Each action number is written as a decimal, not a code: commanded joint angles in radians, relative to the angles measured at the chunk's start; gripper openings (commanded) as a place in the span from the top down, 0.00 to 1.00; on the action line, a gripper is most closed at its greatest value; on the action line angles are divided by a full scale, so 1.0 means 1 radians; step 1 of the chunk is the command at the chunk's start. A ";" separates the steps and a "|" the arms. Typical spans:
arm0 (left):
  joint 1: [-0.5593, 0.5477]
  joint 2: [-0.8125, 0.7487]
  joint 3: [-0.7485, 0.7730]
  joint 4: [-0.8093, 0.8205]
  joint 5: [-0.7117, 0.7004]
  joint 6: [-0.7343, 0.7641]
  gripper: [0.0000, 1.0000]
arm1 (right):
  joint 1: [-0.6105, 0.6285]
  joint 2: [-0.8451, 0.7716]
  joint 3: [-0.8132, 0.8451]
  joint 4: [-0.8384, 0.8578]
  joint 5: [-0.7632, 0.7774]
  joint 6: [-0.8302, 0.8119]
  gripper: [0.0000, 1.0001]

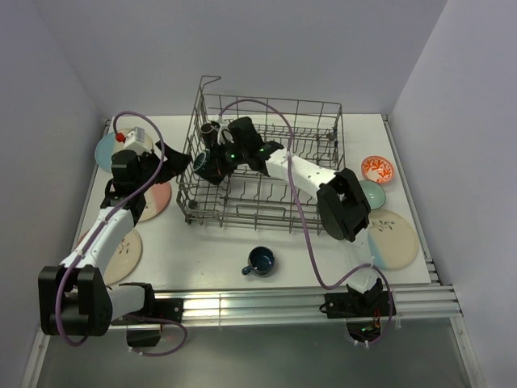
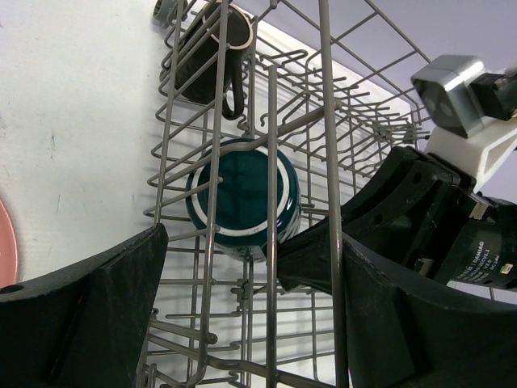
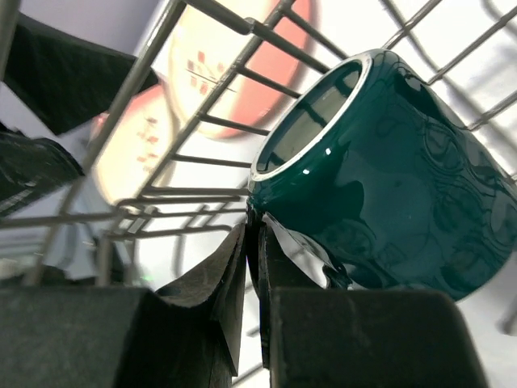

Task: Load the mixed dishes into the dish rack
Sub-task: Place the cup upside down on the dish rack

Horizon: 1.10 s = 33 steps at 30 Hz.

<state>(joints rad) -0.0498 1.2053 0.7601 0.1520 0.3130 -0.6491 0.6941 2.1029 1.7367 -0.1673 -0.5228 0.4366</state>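
We log left gripper (image 1: 181, 159) jaws wide apart, just outside dish rack (image 1: 266, 212) left wall. Right gripper (image 3: 252, 234) inside rack, upper-left corner, fingers drawn together against teal mug (image 3: 388, 186) lying on side; handle pinched or not, cannot tell. Dark mug (image 2: 206, 52) beyond.

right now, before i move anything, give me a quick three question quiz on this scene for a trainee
1. True or false: the orange-red patterned bowl is already in the grey wire dish rack.
2. How many mugs are inside the rack?
3. The small dark blue mug stands: A in the rack, B on the white table before it, C on a plate.
Key: 1 false. 2 two, a glossy teal mug and a dark mug. 3 B.
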 commanded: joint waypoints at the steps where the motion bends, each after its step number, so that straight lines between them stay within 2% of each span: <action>1: 0.016 -0.024 -0.047 -0.081 -0.009 0.023 0.15 | -0.007 -0.027 0.081 -0.079 0.063 -0.188 1.00; 5: 0.016 -0.036 -0.062 -0.072 -0.008 0.017 0.15 | -0.005 0.015 0.139 -0.181 0.069 -0.271 1.00; 16: 0.016 -0.070 -0.096 -0.068 -0.009 0.014 0.14 | -0.011 0.068 0.248 -0.296 0.023 -0.368 1.00; 21: 0.019 -0.072 -0.090 -0.066 -0.012 0.017 0.14 | -0.015 0.059 0.253 -0.304 0.093 -0.418 0.99; 25: 0.022 -0.061 -0.085 -0.055 -0.005 0.016 0.14 | -0.021 0.031 0.235 -0.290 0.138 -0.463 0.95; 33: 0.022 -0.046 -0.077 -0.043 0.005 0.012 0.14 | -0.034 0.026 0.239 -0.294 0.168 -0.487 0.78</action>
<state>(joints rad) -0.0444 1.1435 0.7021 0.1715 0.3168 -0.6758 0.6941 2.1662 1.9469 -0.4175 -0.4389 0.0071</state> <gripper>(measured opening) 0.856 0.210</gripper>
